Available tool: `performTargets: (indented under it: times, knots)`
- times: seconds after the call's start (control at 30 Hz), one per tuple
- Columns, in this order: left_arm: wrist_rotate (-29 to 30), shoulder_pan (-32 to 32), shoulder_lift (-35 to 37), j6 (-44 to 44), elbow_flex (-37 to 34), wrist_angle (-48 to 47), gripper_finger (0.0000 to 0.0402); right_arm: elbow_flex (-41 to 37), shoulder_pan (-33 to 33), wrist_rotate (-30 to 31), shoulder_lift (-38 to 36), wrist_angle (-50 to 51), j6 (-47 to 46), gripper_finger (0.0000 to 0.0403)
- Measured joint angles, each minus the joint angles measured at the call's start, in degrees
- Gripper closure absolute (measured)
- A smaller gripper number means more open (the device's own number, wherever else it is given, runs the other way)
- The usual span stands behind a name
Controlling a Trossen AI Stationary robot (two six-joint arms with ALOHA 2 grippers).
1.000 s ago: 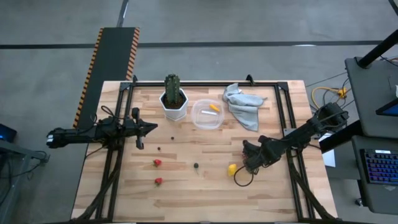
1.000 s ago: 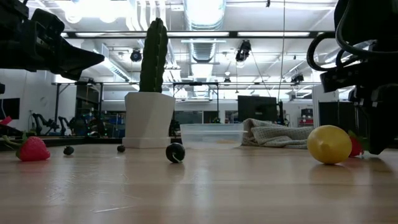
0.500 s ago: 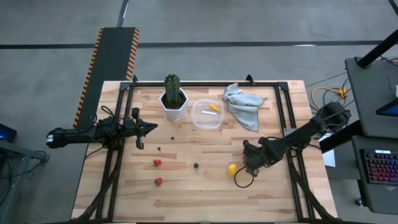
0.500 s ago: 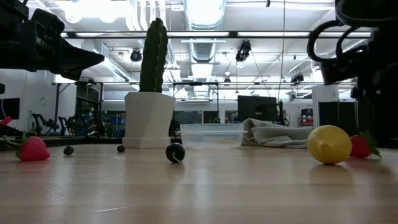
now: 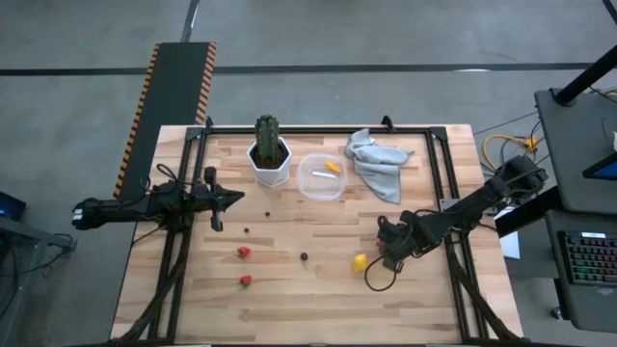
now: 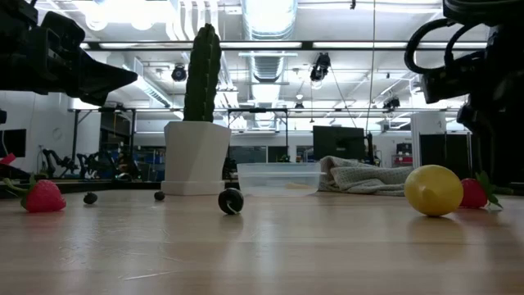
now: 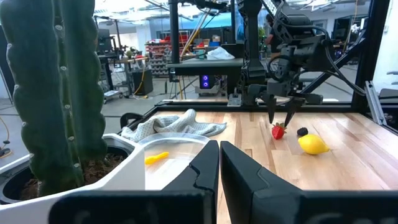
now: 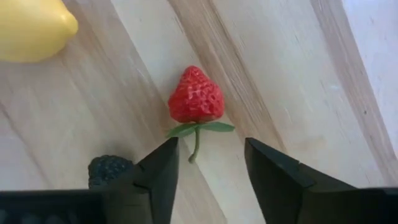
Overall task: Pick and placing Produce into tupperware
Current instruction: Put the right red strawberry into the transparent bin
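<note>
We see the right gripper [image 8: 205, 168] poised over the table with its two dark fingers [image 8: 273, 174] spread apart and nothing between them; a strawberry [image 8: 196, 98] lies on the wood just ahead of the gap, its green stem pointing toward the fingers, touched by neither. Beside it sit a dark, knobbly berry [image 8: 109, 169] and a smooth yellow lemon [image 8: 34, 28]. In the high view this gripper [image 5: 388, 253] sits in the lower right of the frame, just right of the lemon [image 5: 360, 260]. The left gripper [image 5: 234, 199] hangs at the left of the frame, its fingers [image 7: 200, 167] pressed together and empty. The clear plastic container [image 5: 322, 177], rounded-square with a raised rim, stands in the upper middle of the high view and holds a small yellow-orange stick [image 5: 331, 167]. To its left a ribbed green cactus [image 5: 267, 136] rises from a white faceted pot [image 5: 270, 170]; to its right lies a crumpled grey cloth [image 5: 378, 163]. Two more strawberries [image 5: 244, 253] and several small dark berries [image 5: 304, 256] are scattered across the lower left part of the table [image 5: 318, 299], which is made of pale wooden planks in a black metal frame. Beyond it, the low view shows a workshop with bright ceiling lights [image 6: 270, 12] and exposed ducts.
</note>
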State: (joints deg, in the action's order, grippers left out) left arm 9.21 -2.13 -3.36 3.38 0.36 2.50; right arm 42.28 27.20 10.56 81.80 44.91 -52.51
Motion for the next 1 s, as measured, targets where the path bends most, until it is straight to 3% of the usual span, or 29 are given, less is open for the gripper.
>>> performTargets:
  times: [0.17, 0.77, 1.0]
  knots:
    - [0.0, 0.0, 0.0, 0.0, 0.0, 0.0, 0.0402, -1.2, -0.1, 0.0, 0.0, 0.1, 0.0, 0.0203]
    - [0.0, 0.0, 0.0, 0.0, 0.0, 0.0, 0.0402, -3.7, -0.1, 0.6, 0.0, -3.9, -1.3, 0.0203]
    - [0.0, 0.0, 0.0, 0.0, 0.0, 0.0, 0.0402, -3.9, -0.1, 0.6, 0.0, -3.9, -1.3, 0.024]
